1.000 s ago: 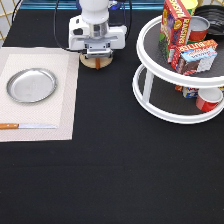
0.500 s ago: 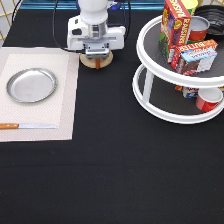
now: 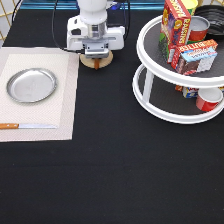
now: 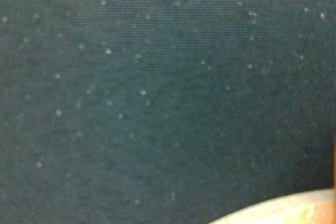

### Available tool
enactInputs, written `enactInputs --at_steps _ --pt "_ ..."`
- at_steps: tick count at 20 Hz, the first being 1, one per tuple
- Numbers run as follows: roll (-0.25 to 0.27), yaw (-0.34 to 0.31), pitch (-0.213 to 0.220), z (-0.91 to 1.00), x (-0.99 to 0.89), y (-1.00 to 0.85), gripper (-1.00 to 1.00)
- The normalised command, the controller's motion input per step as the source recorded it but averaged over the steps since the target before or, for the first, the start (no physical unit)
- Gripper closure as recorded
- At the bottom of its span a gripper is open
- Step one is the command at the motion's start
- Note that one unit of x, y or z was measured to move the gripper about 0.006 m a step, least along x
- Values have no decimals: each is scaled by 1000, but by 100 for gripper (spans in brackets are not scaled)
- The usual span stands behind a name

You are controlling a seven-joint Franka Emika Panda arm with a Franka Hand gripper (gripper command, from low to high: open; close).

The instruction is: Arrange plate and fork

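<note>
Nothing moved, pincer (image 3: pixel 96 56) low over wooden coaster (image 3: pixel 95 62), grip unclear, plate (image 3: pixel 31 85) well apart.

plate (image 3: pixel 31 85) on placemat (image 3: pixel 67 100) | knife (image 3: pixel 27 126) below plate | rack (image 3: pixel 150 95) right

- The counter (image 3: pixel 115 170) is covered in black cloth; in the wrist view it (image 4: pixel 150 100) reads dark teal-black with tiny pale specks.
- The placemat (image 3: pixel 37 122) is pale beige with a fine woven dot pattern.
- The plate (image 3: pixel 31 85) is shiny silver.
- The knife (image 3: pixel 27 126) has an orange-brown handle and a pale silver blade.
- The tool (image 3: pixel 95 54) and the arm above it are white with grey and black parts.
- The wooden disc (image 3: pixel 95 63) is tan.
- The two-tier rack (image 3: pixel 150 97) is white with dark shelves.
- The box (image 3: pixel 175 25) is red, yellow and green.
- The can (image 3: pixel 207 100) is red with a white rim.
</note>
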Motion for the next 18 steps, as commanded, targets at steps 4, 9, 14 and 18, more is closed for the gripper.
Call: enactInputs --at_steps 4,9,14,18 --pt "57 0 -22 953 3 -409 100" --pt "111 0 -42 742 13 -711 100" --pt "104 0 -69 243 163 -886 100" --pt "40 0 -12 -4 337 -904 100"
